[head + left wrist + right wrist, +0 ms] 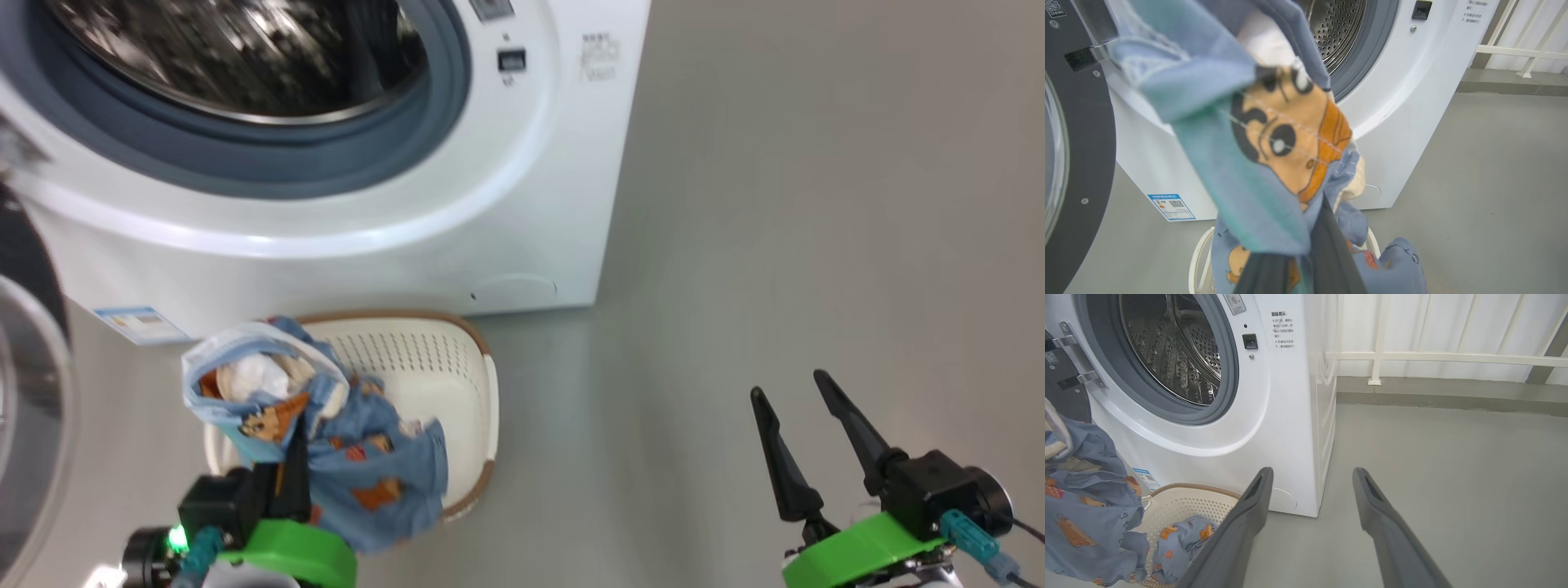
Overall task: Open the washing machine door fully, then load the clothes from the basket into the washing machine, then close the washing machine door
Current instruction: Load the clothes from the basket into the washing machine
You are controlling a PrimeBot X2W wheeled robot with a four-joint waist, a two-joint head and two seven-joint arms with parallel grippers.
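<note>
The left gripper (292, 469), at 7 o'clock in the head view, pinches one clothes bundle (269, 400) hanging over the basket (457, 359), where a second bundle (1184, 543) lies. The right gripper (787, 384), at 4 o'clock, stands spread and empty; the washing machine (522, 204) sits at 11 o'clock, its drum (245, 57) uncovered

Print on the washing machine (1290, 416) and its blue sticker (1171, 206) is too small to read.
</note>
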